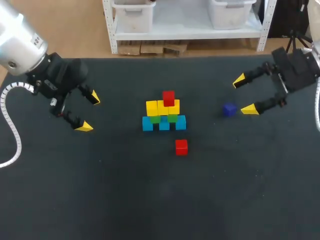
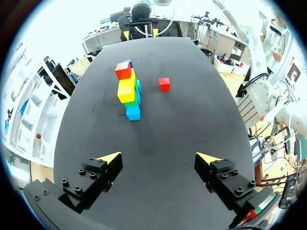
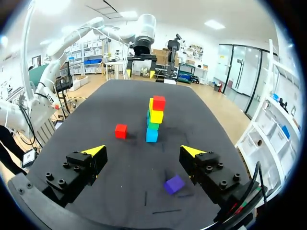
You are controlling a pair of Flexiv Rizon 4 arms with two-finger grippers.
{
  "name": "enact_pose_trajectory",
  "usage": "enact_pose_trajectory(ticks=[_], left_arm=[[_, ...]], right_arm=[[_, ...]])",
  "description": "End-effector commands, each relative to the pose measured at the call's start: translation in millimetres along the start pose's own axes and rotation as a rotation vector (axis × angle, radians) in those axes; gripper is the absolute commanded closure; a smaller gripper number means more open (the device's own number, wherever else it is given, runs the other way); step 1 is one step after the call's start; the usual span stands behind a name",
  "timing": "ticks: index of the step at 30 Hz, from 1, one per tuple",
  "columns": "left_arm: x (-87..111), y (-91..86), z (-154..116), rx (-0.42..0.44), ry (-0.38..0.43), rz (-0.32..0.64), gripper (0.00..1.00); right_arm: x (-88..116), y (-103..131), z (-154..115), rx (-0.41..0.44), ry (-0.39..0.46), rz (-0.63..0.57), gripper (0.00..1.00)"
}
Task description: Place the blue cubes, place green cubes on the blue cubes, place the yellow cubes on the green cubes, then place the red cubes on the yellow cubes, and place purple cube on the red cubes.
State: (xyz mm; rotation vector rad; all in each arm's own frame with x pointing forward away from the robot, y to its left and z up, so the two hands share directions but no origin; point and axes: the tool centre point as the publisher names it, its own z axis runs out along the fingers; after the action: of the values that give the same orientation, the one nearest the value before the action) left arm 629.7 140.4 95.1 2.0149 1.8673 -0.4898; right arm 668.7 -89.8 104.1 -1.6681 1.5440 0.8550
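Black table [image 1: 125, 200] w/ both arms out wide: left gripper [image 1: 89, 112] on its own side, right gripper [image 1: 244, 95] opposite, each w/ fingers spread wide & nothing in them. Mid-table is the stack [image 1: 164, 107]: blue row at the base, then green, then yellow, w/ one top red cube [image 1: 168, 98]. Its rows run side to side, i.e. end-on to both arms. Next job, I'd say, is the loose red cube [image 1: 181, 147], which sits on the robot's side of the stack, near its right end but not touching. Being a cube it has no long axis to speak of. Its faces look approx square w/ the stack's, so either pair of sides should suit a grip. It lies in toward the middle from both grippers, a bit nearer the right one, I reckon. The purple cube [image 1: 229, 109] is just beside the right gripper's nearer fingertip. In the right wrist view it lies about between the fingers, turned a little askew. It's last in the order, so prob. not the one to take yet.
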Motion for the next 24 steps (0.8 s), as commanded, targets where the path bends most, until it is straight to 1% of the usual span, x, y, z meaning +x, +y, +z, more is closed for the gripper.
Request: enact_pose_trajectory(ticks=[1,3,7,11,14,16,19,21,24], left_arm=[[-3.5,-9.5,-0.7,-0.034,0.001,-0.016,0.00],[-7.9,-17.5,0.0,-0.054,0.005,-0.038,0.00],[-18.4,-42.3,7.8,-0.098,0.005,-0.111,0.00],[-29.2,-69.0,20.0,-0.122,-0.028,-0.183,0.00],[-40.8,-83.1,31.7,-0.128,-0.045,-0.203,0.00],[-50.8,-89.1,40.9,-0.121,-0.055,-0.196,0.00],[-69.5,-96.5,53.8,-0.109,-0.079,-0.140,0.00],[-83.7,-100.7,62.5,-0.094,-0.080,-0.094,0.00],[-101.3,-103.5,75.1,-0.069,-0.080,-0.049,0.00]], right_arm=[[-0.2,0.0,0.4,0.000,0.000,0.000,0.00],[-0.2,0.0,0.4,0.000,0.000,0.000,0.00],[-0.2,0.0,0.4,0.000,0.000,0.000,0.00],[-0.2,0.0,0.4,0.000,0.000,0.000,0.00],[-0.2,0.0,0.4,0.000,0.000,0.000,0.00],[-0.2,0.0,0.4,0.000,0.000,0.000,0.00],[-0.2,0.0,0.4,0.000,0.000,0.000,0.00],[-0.2,0.0,0.4,0.000,0.000,0.000,0.00],[-0.2,0.0,0.4,0.000,0.000,0.000,0.00]])
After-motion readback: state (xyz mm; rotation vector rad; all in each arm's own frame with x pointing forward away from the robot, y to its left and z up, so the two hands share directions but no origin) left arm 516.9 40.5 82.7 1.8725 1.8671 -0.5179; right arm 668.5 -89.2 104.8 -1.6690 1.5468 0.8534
